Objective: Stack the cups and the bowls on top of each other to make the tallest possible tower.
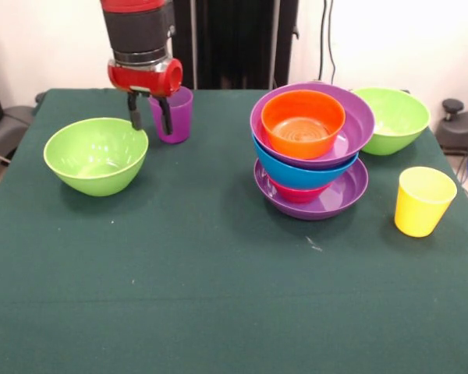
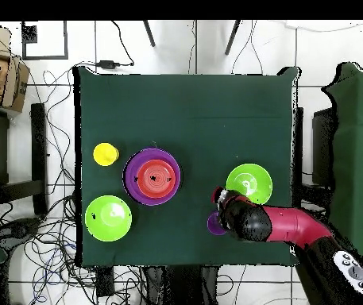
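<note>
Gripper [image 1: 149,114] at purple cup [image 1: 175,117], jaws parted, both fingers outside it, not closed. Lime bowl [image 1: 96,156] just beside. Tower [image 1: 312,148] mid-table: purple base, red-pink, blue, tilted purple, orange on top. Yellow cup [image 1: 423,201] and second lime bowl [image 1: 394,118] near tower.

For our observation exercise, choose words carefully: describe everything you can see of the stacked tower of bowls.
The tower is a nested pile of glossy plastic bowls standing on the green table. From the bottom: a wide purple bowl, a small red-pink one mostly hidden, a large blue one, a second wide purple bowl tilted toward the camera, and a small orange bowl inside it. It leans slightly. A lime green bowl sits close behind it; whether they touch is unclear. The gripper is well away.
</note>
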